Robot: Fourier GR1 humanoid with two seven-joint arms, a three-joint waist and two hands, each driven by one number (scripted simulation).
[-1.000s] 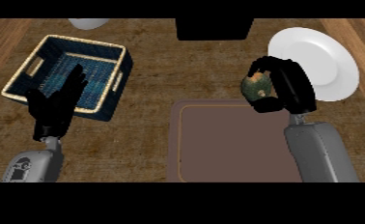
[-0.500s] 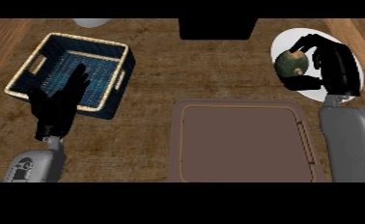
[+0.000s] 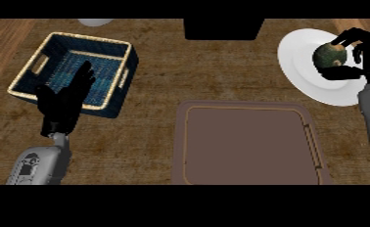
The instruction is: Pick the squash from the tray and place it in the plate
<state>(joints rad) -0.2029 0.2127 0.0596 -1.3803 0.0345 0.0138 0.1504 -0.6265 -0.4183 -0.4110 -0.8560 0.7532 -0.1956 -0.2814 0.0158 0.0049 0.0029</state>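
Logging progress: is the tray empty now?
Empty: the tray shows only bare brown floor; the right hand holds the squash over the plate.

Rough wood-grain counter (image 3: 217,69), smooth white plate (image 3: 303,69), woven basket (image 3: 43,94).

So, the side stuff on my counter (image 3: 217,74) – brown wood-grain top. Over by the left edge, toward the far corner, there's a dark blue woven basket (image 3: 92,39) with a tan rim, sitting a bit skewed to the counter's edges, with a handle slot in each of two facing walls. At the middle of the far edge sits a plain black block (image 3: 222,29). Near the far left corner – just a sliver of something pale and round (image 3: 95,21), can't tell what.
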